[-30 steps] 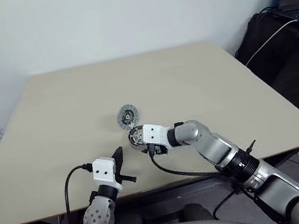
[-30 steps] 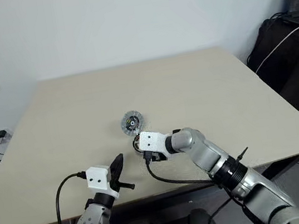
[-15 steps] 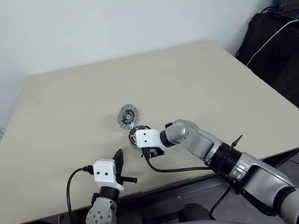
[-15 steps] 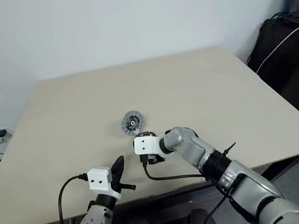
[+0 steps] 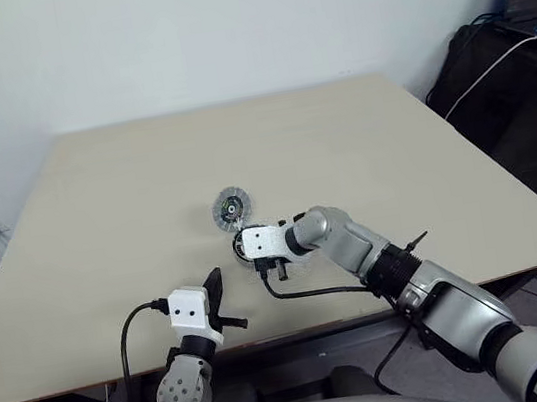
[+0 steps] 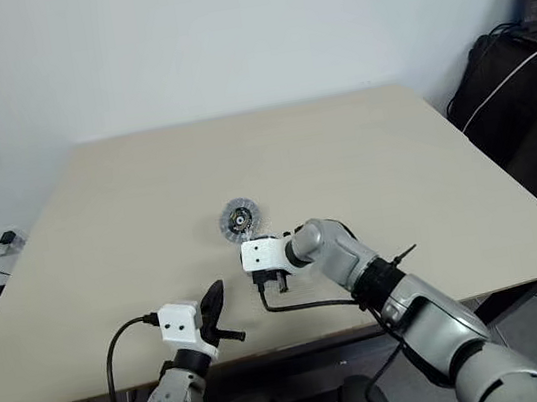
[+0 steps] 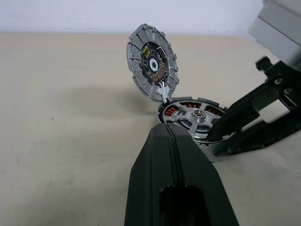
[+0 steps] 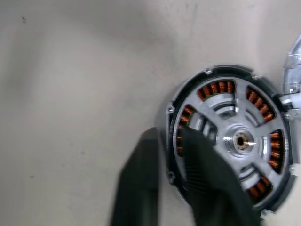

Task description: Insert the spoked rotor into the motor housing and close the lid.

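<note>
Pinching the motor housing [image 8: 230, 141] rim (lid [image 7: 152, 68] upright beside), right gripper [image 8: 167, 150] straddles it.

The right gripper [image 8: 176, 174] has slid toward the frame's left onto the motor housing [image 8: 233, 141], jaws now closed on its rim.

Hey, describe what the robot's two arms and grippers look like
Both arms are silver-grey metal with black joint bands. Each wrist carries a white boxy block with a black cable looping from it. The left gripper and right gripper each have two black tapered fingers.
</note>
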{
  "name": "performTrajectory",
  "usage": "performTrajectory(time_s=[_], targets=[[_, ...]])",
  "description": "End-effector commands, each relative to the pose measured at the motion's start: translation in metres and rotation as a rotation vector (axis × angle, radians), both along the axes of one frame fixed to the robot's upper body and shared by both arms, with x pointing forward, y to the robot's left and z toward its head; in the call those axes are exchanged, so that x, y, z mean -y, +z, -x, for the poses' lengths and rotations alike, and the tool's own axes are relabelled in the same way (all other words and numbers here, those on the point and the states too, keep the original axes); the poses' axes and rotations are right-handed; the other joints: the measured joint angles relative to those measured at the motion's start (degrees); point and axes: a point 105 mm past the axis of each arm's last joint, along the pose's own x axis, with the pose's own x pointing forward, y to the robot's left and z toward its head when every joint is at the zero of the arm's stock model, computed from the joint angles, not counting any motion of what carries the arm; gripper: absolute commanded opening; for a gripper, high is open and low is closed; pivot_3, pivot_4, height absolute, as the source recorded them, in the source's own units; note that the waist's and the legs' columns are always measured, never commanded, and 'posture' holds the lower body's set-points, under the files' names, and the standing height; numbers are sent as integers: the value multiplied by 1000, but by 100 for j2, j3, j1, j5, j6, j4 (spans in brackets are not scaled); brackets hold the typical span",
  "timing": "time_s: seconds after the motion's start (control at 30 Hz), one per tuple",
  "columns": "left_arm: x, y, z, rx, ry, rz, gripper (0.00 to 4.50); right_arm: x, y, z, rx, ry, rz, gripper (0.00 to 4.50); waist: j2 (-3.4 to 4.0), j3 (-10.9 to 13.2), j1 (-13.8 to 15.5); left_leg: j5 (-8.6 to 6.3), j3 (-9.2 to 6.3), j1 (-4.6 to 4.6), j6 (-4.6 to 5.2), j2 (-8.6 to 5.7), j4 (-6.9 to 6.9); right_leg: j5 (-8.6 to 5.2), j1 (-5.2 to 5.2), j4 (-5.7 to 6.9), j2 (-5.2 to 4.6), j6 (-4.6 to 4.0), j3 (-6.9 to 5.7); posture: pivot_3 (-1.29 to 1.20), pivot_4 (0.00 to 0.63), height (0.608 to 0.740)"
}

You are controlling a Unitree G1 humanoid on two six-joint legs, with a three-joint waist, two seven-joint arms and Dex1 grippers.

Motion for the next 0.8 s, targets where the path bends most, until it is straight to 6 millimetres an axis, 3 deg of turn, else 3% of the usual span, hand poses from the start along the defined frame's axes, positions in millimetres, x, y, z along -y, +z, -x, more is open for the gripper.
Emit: performTrajectory(time_s=[0.03,0.37,0.63,0.8], targets=[[2,9,-4,44,6,24,0,2,5,-9,34,-20,10,15,3,-1,-9,0,0,0,0,0,0,0,0,0,0,0,0,0,0,740],[2,7,-3,38,13,31,0,11,16,-9,-21,-174,-107,14,3,-1,21,1,-1,6,-5,0,2,2,2,9,-1,-3,1,0,0,740],[7,2,1,12,7,57,0,41,27,33,-125,-319,-176,14,3,-1,175,-3,-6,-42,3,-7,1,0,-35,-14,-9,-3,-5,0,0,740],[10,0,0,6,-17,54,0,54,35,44,-168,-492,-218,11,-1,1,216,-5,-10,-52,1,-4,4,-1,-42,-12,-12,-4,-12,0,0,740]])
